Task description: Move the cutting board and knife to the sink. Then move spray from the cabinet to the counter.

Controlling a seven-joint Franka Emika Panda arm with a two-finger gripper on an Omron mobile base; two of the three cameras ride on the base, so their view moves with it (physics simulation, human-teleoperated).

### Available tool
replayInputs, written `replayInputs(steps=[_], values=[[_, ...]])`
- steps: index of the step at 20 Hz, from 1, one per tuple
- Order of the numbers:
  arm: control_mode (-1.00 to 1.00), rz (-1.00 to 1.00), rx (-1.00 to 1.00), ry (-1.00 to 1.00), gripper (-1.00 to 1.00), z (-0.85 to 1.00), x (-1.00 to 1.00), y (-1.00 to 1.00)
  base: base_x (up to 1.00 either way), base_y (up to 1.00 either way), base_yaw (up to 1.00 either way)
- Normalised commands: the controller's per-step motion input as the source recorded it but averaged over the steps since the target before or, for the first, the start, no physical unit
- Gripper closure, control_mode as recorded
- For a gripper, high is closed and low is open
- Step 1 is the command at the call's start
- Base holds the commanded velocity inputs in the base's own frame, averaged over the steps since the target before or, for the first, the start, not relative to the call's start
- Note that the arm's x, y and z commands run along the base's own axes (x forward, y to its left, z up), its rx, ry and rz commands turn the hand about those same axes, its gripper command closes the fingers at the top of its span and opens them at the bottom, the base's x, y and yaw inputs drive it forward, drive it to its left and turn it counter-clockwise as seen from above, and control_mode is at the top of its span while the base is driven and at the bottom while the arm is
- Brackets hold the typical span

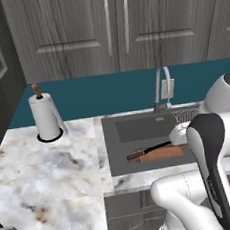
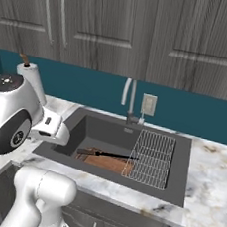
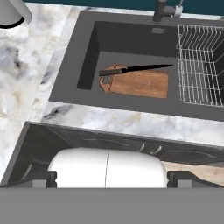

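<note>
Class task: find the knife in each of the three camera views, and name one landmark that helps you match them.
Left base view: knife right of centre, lying on the cutting board in the sink.
Right base view: knife at centre.
Hand view: knife above centre.
Shared landmark: the faucet.

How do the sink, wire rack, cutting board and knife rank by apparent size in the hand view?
1. sink
2. wire rack, partly cut off at the right edge
3. cutting board
4. knife, similar in length to the board but far slimmer
</note>
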Motion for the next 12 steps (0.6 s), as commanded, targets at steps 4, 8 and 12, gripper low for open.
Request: replayInputs(steps=[4,8,12], values=[[1.00,0.00,0.00,0.00,-1.00,0.00,0.00,0.00,-0.05,-0.57,-0.12],[1.00,0.00,0.00,0.00,-1.00,0.00,0.00,0.00,-0.32,-0.40,-0.04],[1.00,0.00,0.00,0.00,-1.00,0.00,0.00,0.00,-0.77,-0.03,0.10]])
